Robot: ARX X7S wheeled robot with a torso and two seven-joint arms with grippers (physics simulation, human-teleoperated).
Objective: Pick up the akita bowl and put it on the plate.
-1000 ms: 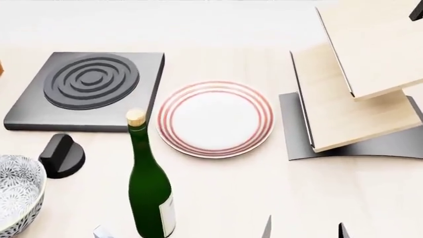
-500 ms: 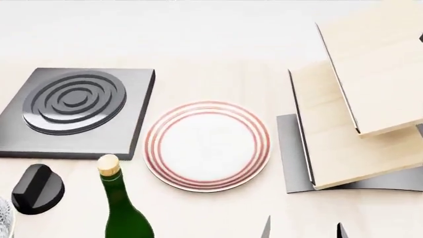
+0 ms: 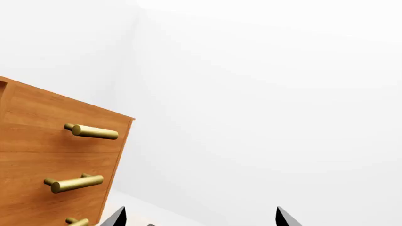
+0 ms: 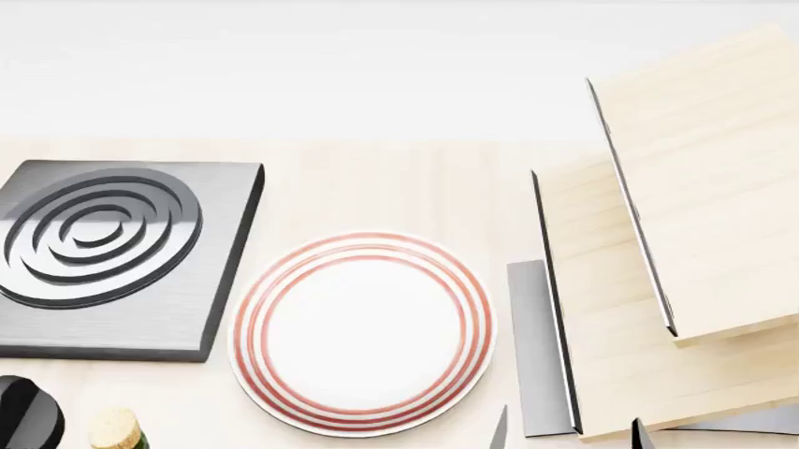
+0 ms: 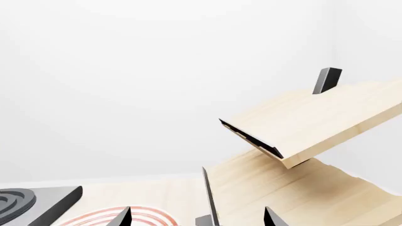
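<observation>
The plate point(image 4: 363, 334), white with 3 red rings, lies bare at lower centre of the head view, nothing on it. The bowl appears in none of the 3 views, so where it sits cannot be told. By this evidence the task is barely begun: bowl not yet grasped, not yet placed.

The right gripper point(image 5: 196, 217) shows only 2 dark fingertips at the bottom edge of its wrist view, set apart and holding nothing. The left gripper point(image 3: 201, 219) likewise shows 2 separated tips, empty, facing a wooden drawer unit point(image 3: 53, 165).

A dark burner point(image 4: 107, 253) sits left of the plate, a tilted wooden rack point(image 4: 675, 253) at right.
</observation>
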